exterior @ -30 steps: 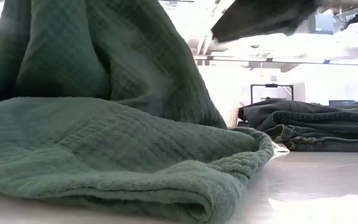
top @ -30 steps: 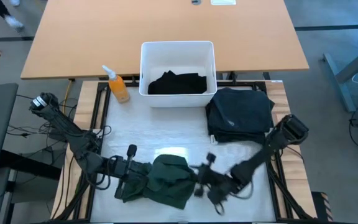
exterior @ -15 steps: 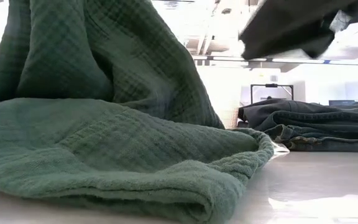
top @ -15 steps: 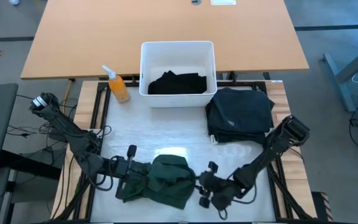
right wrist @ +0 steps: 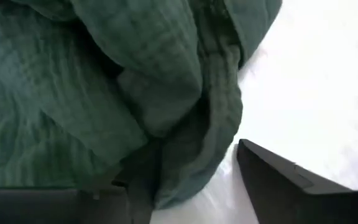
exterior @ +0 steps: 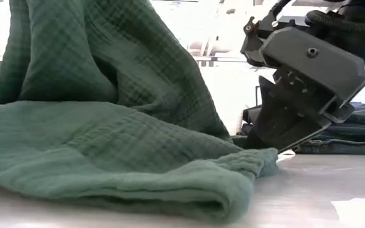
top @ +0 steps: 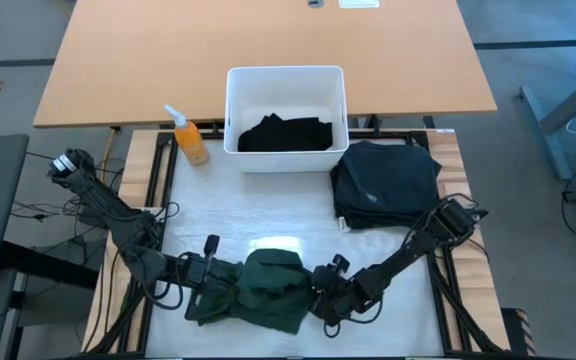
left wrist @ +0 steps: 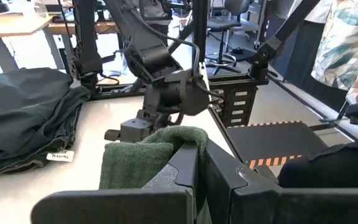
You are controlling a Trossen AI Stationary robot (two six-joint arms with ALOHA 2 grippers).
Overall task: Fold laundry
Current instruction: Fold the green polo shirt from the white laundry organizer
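A dark green garment (top: 263, 290) lies bunched on the table near its near edge; it fills the low view (exterior: 106, 145) as a heap with a folded rim. My left gripper (top: 218, 275) is at its left end, shut on the cloth. My right gripper (top: 320, 295) is low at its right edge, open, with the folded edge (right wrist: 210, 143) between its fingers. In the left wrist view the right gripper (left wrist: 129, 132) sits just behind the green cloth (left wrist: 142, 155). A folded dark charcoal stack (top: 383, 185) rests on the table's right. A black garment (top: 286, 132) lies in the white bin. My left gripper pinches a raised fold of the green garment (left wrist: 188, 140) between its two fingers, coming level from the table's left. The rest of the garment hangs down onto the table. My right gripper has one finger (right wrist: 138, 186) tucked in against the garment's right edge, half covered by cloth. Its other finger (right wrist: 278, 180) stands over bare table.
The white bin (top: 233, 110) stands at the table's far edge, an orange spray bottle (top: 190, 140) to its left. Bare white table (top: 248, 215) lies between bin and garment. A person in a patterned shirt (left wrist: 347, 43) stands beyond the table.
My right gripper has come down to the green garment's right edge; it now fills the right of the low view. The garment's near rim has shifted slightly. The left gripper has kept still.
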